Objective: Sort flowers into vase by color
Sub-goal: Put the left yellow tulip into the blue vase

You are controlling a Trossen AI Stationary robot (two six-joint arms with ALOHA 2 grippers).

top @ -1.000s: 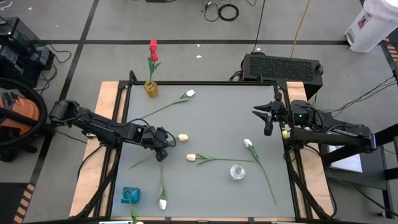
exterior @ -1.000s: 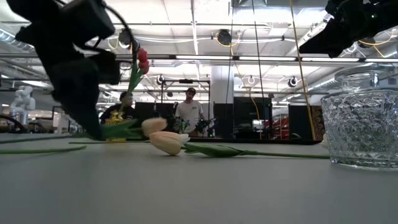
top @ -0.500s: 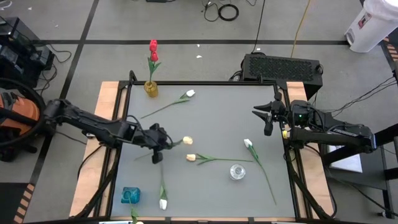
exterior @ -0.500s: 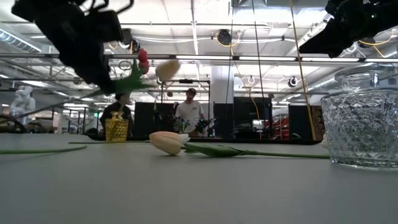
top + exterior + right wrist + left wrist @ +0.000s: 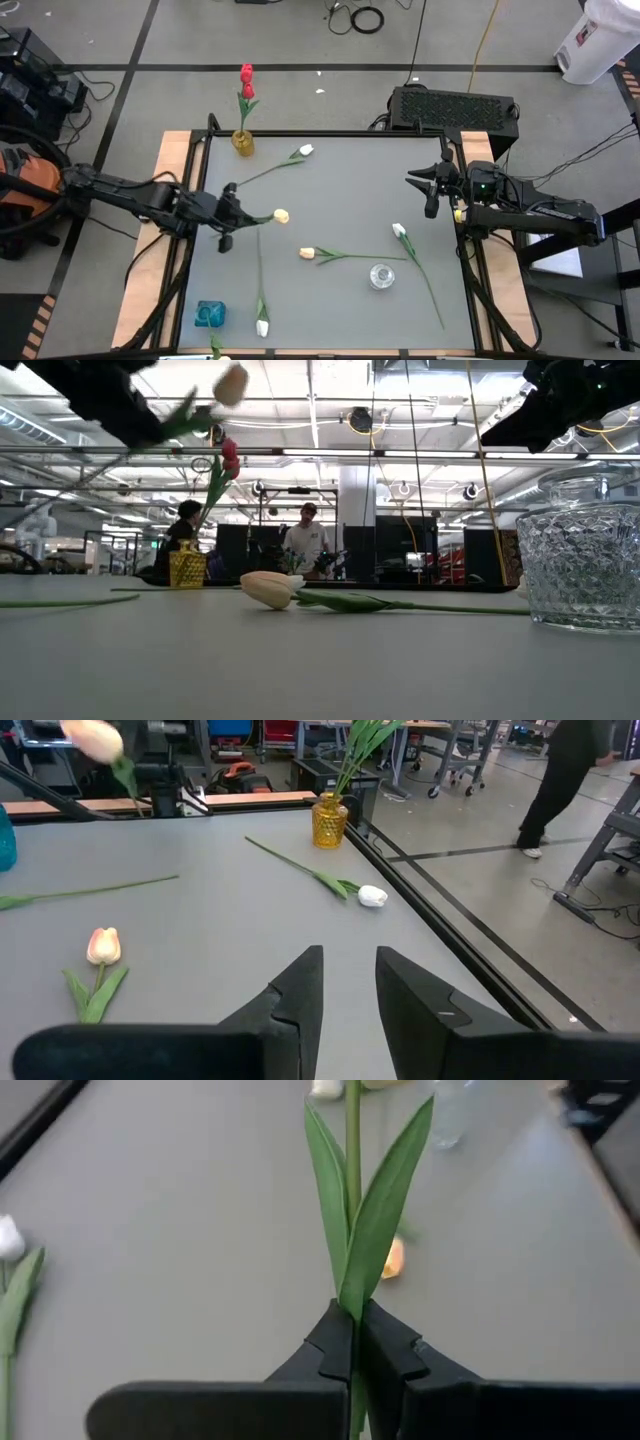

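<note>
My left gripper (image 5: 234, 216) hangs over the table's left part, shut on a cream-yellow tulip (image 5: 281, 215) that is in the air; its head also shows high in the low view (image 5: 231, 382). My right gripper (image 5: 422, 190) waits open over the right edge, holding nothing. A yellow vase (image 5: 243, 143) with red tulips (image 5: 246, 74) stands at the far left corner. A clear glass vase (image 5: 381, 276) and a blue vase (image 5: 210, 314) stand near the front. A cream tulip (image 5: 307, 254) and three white tulips (image 5: 305, 150) (image 5: 399, 231) (image 5: 262, 327) lie flat on the table. My left gripper pinches the tulip's stem between its two fingers where the leaves (image 5: 352, 1320) spring from it. The fingers come from the table's left, slanting down. The stem runs straight on ahead of them, along the fingers, not across. The flower is lifted clear, its head (image 5: 281, 215) toward the right.
The grey table top has a dark raised frame (image 5: 330, 134). A black box (image 5: 452, 108) sits beyond the far right corner. People show in the room behind the table (image 5: 305, 540). Bare table lies between the lying flowers at the middle.
My left gripper has risen, rolling its wrist, still shut on the stem. The cream-yellow tulip, which lay on the table, is now lifted clear with its head high. My right arm has kept still.
</note>
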